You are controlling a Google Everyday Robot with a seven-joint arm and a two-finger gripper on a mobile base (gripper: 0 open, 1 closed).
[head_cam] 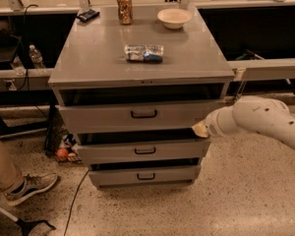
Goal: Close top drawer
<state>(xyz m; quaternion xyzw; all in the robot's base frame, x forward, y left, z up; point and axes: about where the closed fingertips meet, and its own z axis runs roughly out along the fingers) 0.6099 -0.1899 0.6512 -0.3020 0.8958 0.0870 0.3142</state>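
The top drawer is sitting in the uppermost slot of the grey cabinet. Its tall front panel is standing a little proud of the cabinet's face, and a dark gap is showing under the cabinet's top slab, so it is looking not yet shut. The gripper is hanging at the cabinet's right front corner, with its pale tip meeting or just beside the lower right end of that panel; I cannot tell which, but the tool is pressed together. The main risk is lying in that off-centre spot. The push is coming far to the right of the handle at the cabinet's middle, so the drawer may be skewing on its runners and binding before it is seating. The tip is also riding low on the panel, so it could be slipping under the edge into the gap above the middle drawer, or sliding off past the cabinet's right side. A hard shove could be jolting the cabinet and tipping the can standing at the cabinet's back edge.
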